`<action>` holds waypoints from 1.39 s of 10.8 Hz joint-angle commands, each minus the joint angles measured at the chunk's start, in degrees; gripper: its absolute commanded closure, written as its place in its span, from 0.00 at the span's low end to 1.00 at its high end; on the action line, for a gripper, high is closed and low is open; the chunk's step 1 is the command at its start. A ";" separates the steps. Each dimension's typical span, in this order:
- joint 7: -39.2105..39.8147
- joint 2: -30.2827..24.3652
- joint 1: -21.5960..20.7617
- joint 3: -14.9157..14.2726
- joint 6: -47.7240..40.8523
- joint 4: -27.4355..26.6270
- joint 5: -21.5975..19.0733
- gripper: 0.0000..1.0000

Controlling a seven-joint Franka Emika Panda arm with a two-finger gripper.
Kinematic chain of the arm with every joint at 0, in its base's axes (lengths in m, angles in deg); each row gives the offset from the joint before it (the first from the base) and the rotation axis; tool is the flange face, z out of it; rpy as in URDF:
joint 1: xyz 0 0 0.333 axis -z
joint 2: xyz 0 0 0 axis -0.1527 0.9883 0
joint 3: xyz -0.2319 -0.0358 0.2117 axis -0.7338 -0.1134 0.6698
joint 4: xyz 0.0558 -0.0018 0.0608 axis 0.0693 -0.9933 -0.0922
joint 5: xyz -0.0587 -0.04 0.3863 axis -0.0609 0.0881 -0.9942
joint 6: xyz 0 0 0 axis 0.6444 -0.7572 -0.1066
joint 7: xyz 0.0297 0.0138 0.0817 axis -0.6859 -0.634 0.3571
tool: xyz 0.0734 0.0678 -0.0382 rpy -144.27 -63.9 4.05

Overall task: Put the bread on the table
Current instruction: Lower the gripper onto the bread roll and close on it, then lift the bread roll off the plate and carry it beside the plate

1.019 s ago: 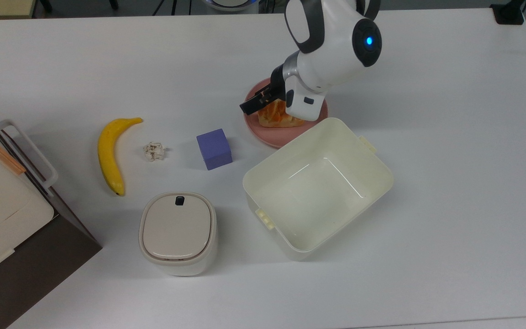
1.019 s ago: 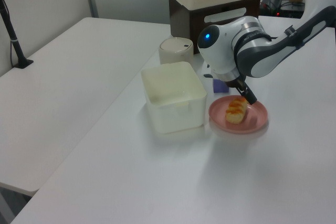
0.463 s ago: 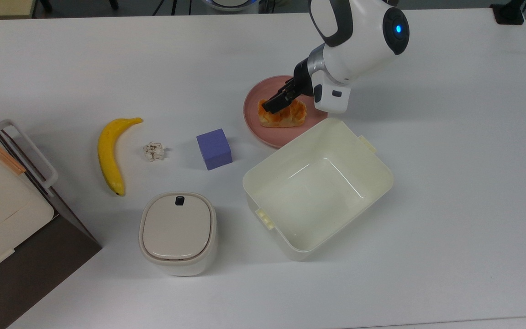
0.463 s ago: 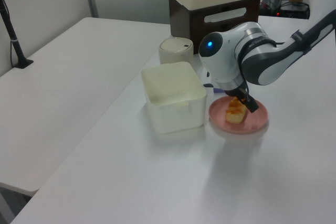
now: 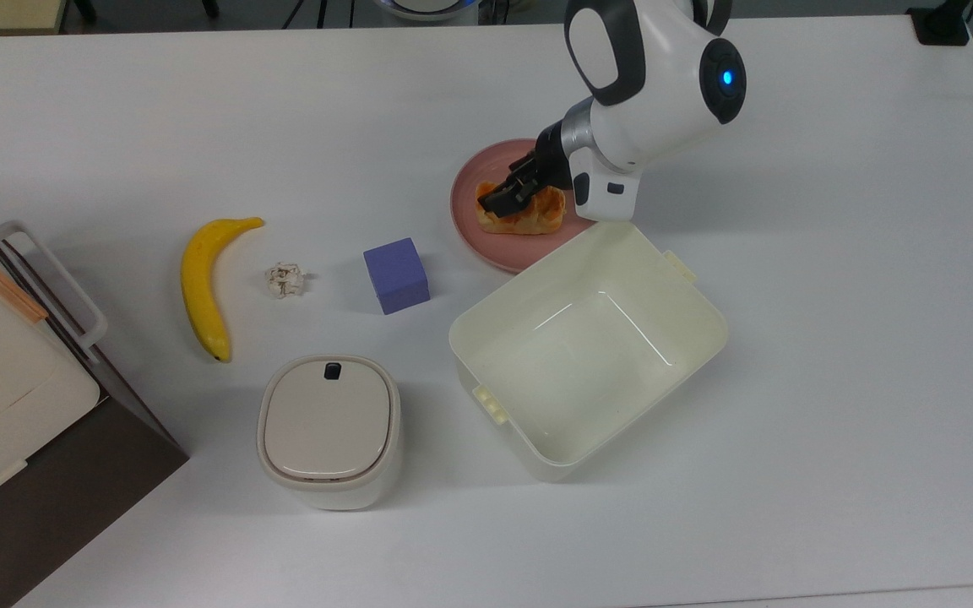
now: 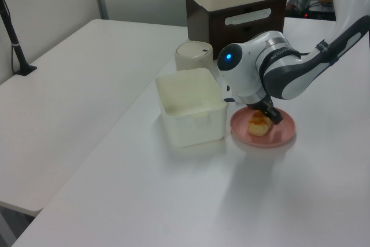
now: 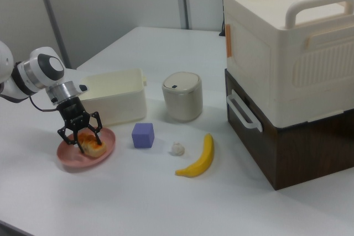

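**Open gripper over the bread on the plate**

In the top view, going left to right, a banana [image 5: 203, 284], a small crumpled scrap [image 5: 285, 279] and a purple cube [image 5: 396, 274] lie on the white table [image 5: 833, 355]. Next comes the pink plate [image 5: 474, 224] with the bread [image 5: 529, 214] on it. The gripper [image 5: 510, 192] is right on top of the bread. In the right view its fingers [image 7: 62, 131] are spread apart, one on each side of the bread [image 7: 92, 144]. A white tub [image 5: 588, 346] sits just beside the plate.
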State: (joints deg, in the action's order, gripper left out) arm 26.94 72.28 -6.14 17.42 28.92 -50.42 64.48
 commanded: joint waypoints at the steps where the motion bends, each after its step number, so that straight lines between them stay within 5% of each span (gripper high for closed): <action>1: 2.87 0.10 0.51 -0.09 0.47 0.39 0.76 1.00; 9: 3.03 -2.70 2.00 -0.09 -0.23 2.23 -0.20 1.00; 15: 4.89 -8.33 6.83 -0.62 -11.12 2.15 -1.88 1.00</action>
State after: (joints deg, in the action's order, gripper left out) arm 31.23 66.48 -1.01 17.36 20.83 -46.94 63.90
